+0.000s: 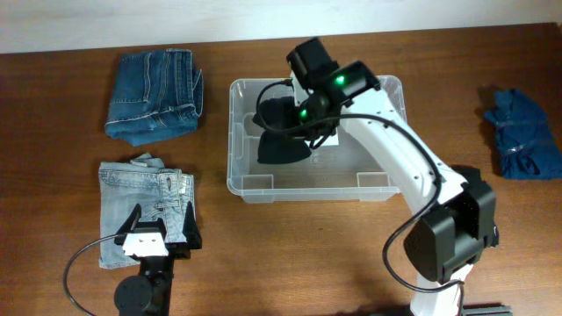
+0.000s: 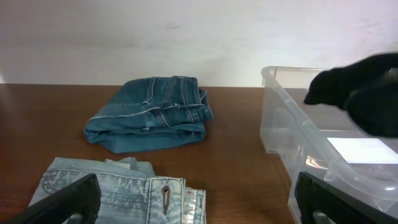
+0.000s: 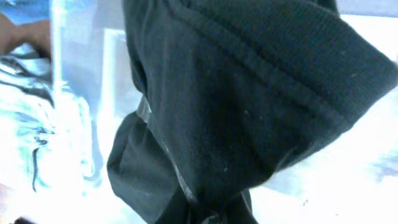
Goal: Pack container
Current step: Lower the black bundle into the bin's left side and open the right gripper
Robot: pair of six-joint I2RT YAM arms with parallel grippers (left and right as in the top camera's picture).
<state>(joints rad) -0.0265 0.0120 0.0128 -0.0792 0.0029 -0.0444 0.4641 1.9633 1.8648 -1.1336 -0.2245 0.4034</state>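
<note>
Left arm (image 1: 140, 294): low, wrist pointing away from its base.
Left tool (image 1: 159, 230): fingers spread wide, holding nothing.
Right arm (image 1: 399, 154): stretched forward and left from its base.
Right tool (image 1: 303, 118): pointing down, clamped on black cloth (image 1: 281, 145).

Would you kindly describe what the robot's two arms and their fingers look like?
The right arm has white tubular links between boxy black joint housings, two green lights near its wrist, and a thin black cable alongside. The left arm shows a round black joint, a curling black cable, and the left gripper: a white body with two black fingers.
</note>
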